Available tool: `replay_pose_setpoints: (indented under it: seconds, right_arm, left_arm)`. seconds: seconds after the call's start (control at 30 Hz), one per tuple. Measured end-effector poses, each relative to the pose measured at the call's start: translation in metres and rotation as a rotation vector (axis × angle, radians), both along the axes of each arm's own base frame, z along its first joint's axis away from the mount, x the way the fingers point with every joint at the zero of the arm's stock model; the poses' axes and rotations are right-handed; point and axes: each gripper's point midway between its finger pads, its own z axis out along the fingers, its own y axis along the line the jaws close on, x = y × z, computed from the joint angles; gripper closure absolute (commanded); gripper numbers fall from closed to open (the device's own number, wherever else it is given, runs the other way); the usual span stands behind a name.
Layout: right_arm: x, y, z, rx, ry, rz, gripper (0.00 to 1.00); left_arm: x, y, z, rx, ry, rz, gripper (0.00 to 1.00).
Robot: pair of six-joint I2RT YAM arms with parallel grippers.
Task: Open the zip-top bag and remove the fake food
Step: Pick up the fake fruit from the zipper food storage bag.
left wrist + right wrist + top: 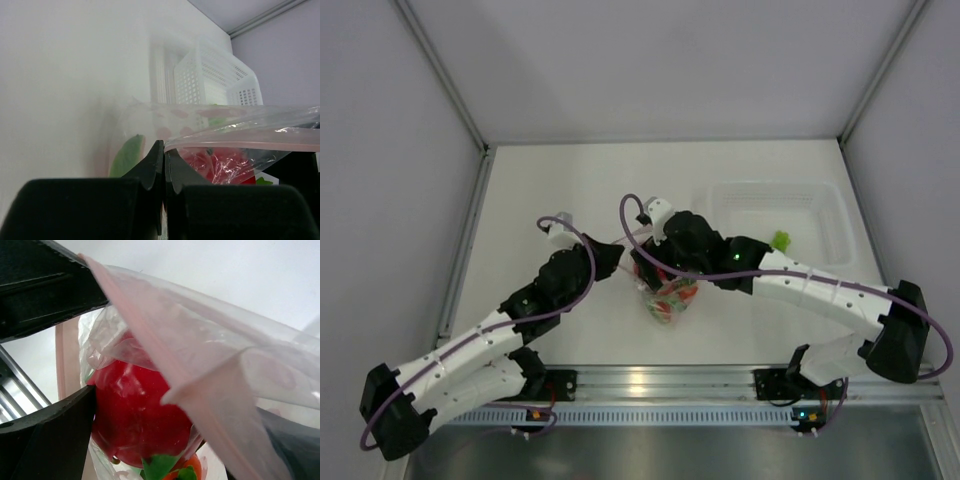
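Note:
The zip-top bag [670, 300] lies in front of both arms, and its pinkish zip strip [240, 145] is pulled taut. My left gripper [164, 151] is shut on the bag's left edge near that strip; in the top view the left gripper [622, 262] sits just left of the bag. My right gripper [175, 407] is open at the bag's mouth, with its wide jaws on either side of a red piece of fake food [135, 415]. Its left finger [50, 435] touches that piece, while bag film hides the right finger. Green and orange pieces [192, 471] lie below.
A white rectangular basket [825, 205] stands at the back right with a small green piece [781, 240] in it; the left wrist view shows the basket [215, 82] beyond the bag. Metal rails run along the table's near edge and sides.

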Motion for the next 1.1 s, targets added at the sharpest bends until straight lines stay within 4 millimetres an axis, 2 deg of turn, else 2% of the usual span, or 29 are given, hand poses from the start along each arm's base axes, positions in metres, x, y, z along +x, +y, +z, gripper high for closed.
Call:
replay_pose_setpoints:
  seconds: [0.2, 0.37, 0.53, 0.63, 0.9, 1.1]
  right_arm:
    - [0.016, -0.008, 0.004, 0.067, 0.048, -0.143, 1.00]
    - [0.031, -0.016, 0.003, 0.082, 0.033, -0.279, 1.00]
    - [0.055, -0.027, 0.003, 0.098, 0.001, -0.451, 1.00]
    - [0.062, -0.033, 0.007, 0.114, -0.020, -0.516, 1.00]
    - [0.066, -0.039, 0.011, 0.159, -0.011, -0.614, 1.00]
    - [0.067, -0.040, 0.027, 0.179, -0.007, -0.641, 1.00]
  left_arm:
    - [-0.001, 0.003, 0.020, -0.058, -0.055, 0.013, 1.00]
    - [-0.011, -0.005, 0.025, -0.071, -0.081, -0.006, 1.00]
    - [-0.026, -0.023, 0.014, -0.020, -0.077, -0.026, 1.00]
    - [-0.032, -0.033, 0.005, 0.013, -0.070, -0.033, 1.00]
    - [-0.034, -0.043, -0.002, 0.025, -0.077, 0.017, 1.00]
    - [-0.035, -0.059, -0.004, 0.037, -0.079, 0.050, 1.00]
